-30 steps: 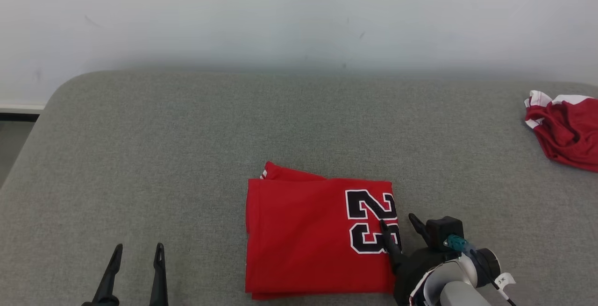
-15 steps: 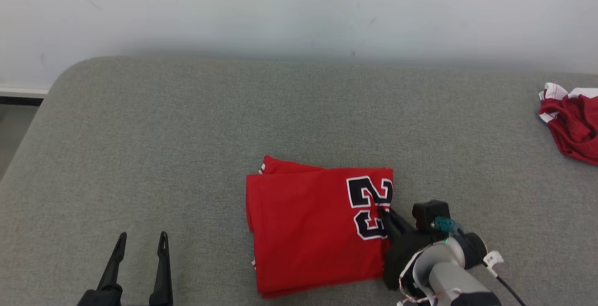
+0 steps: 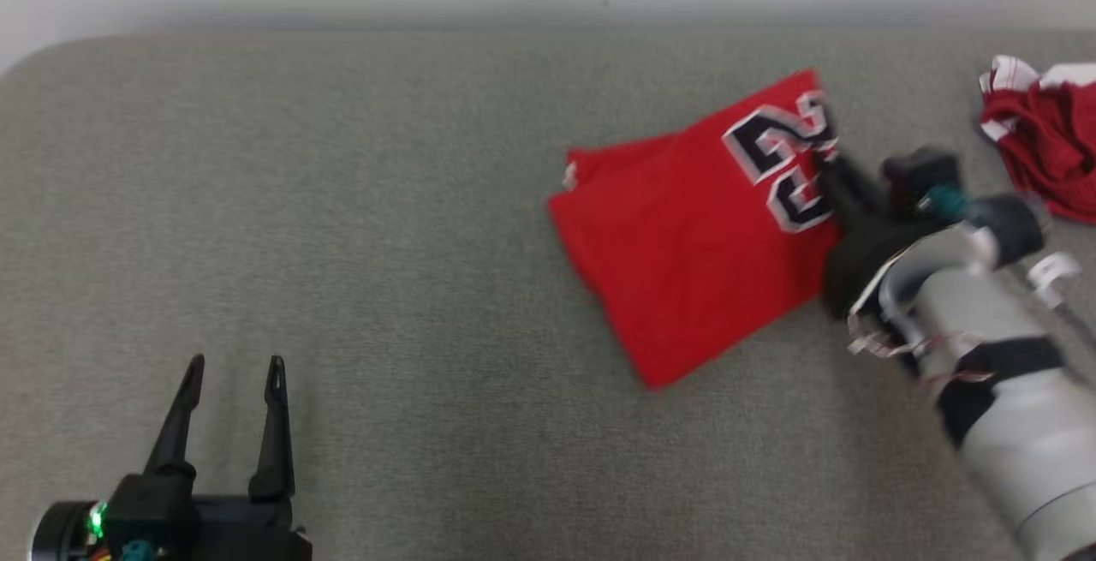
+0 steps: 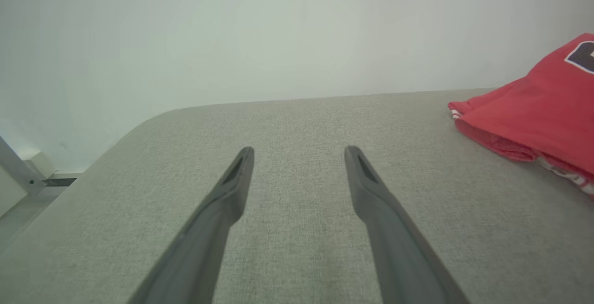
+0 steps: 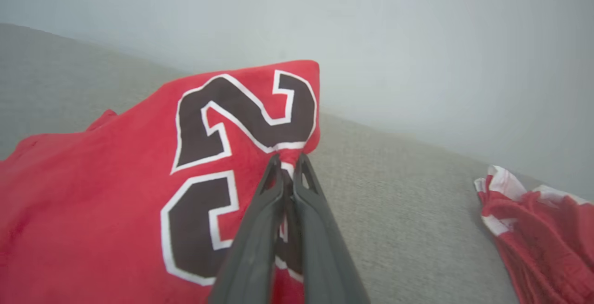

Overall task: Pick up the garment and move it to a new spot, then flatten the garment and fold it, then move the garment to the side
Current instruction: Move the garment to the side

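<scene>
The folded garment, a red jersey with a black and white number, lies tilted on the grey surface at the right of the head view. Its right edge is lifted. My right gripper is shut on that edge, beside the number; in the right wrist view my right gripper pinches the red cloth between its tips. My left gripper stands open at the lower left, well away from the garment, nothing between its fingers. In the left wrist view my left gripper points over bare grey surface, the garment off to its right.
A second red and white crumpled garment lies at the far right edge, close beyond my right wrist, and shows in the right wrist view. The grey padded surface ends at a pale wall behind; its rounded corner is at the far left.
My right gripper has shut on the garment's right edge and dragged it up and to the right, turning it. The head camera has shifted. My left gripper stays open.
</scene>
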